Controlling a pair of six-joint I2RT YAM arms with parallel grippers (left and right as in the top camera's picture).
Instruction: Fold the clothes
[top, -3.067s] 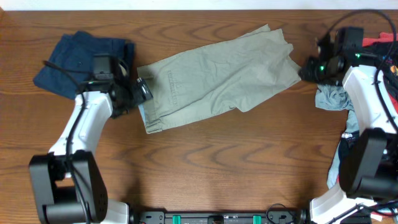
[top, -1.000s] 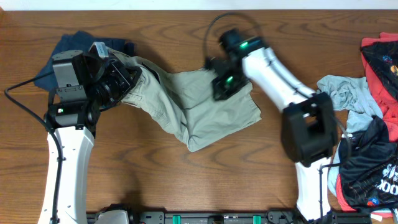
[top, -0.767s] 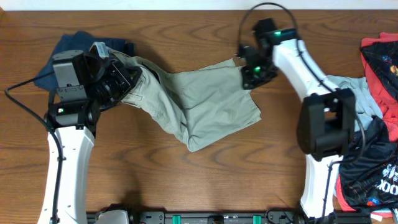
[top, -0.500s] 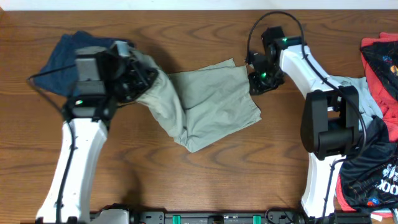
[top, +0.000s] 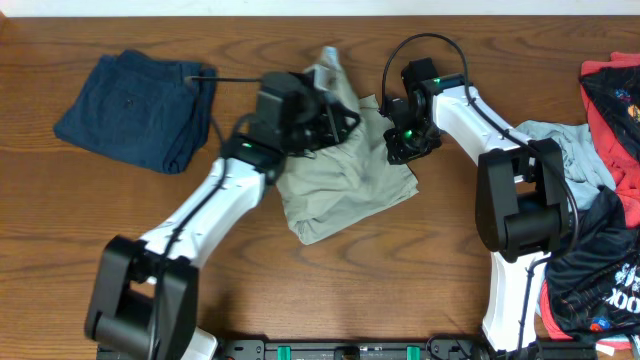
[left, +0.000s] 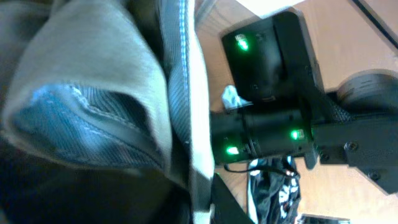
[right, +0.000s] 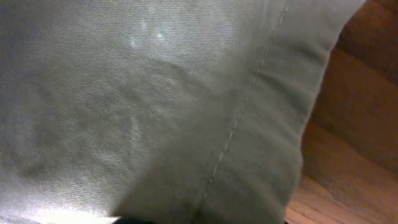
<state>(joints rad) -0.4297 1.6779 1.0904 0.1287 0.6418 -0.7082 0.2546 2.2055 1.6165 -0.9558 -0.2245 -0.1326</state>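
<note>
The khaki trousers (top: 345, 185) lie bunched in the middle of the table, one edge lifted into a peak (top: 326, 62). My left gripper (top: 338, 116) reaches over them from the left. In the left wrist view its fingers stand close on a strip of the khaki waistband (left: 186, 93), shut on it. My right gripper (top: 402, 140) sits at the trousers' right edge, facing the left one. Khaki cloth (right: 155, 93) with a stitched hem fills the right wrist view down to the dark fingers, which stand part open.
A folded navy garment (top: 135, 95) lies at the far left. At the right edge lie a light blue garment (top: 560, 150), a red-and-black one (top: 610, 90) and a black printed one (top: 590, 270). Bare wood (top: 330, 290) shows in front.
My left gripper has swung right, from beside the navy garment to the middle, carrying the khaki waistband over the rest of the trousers. The right gripper has moved left and down.
</note>
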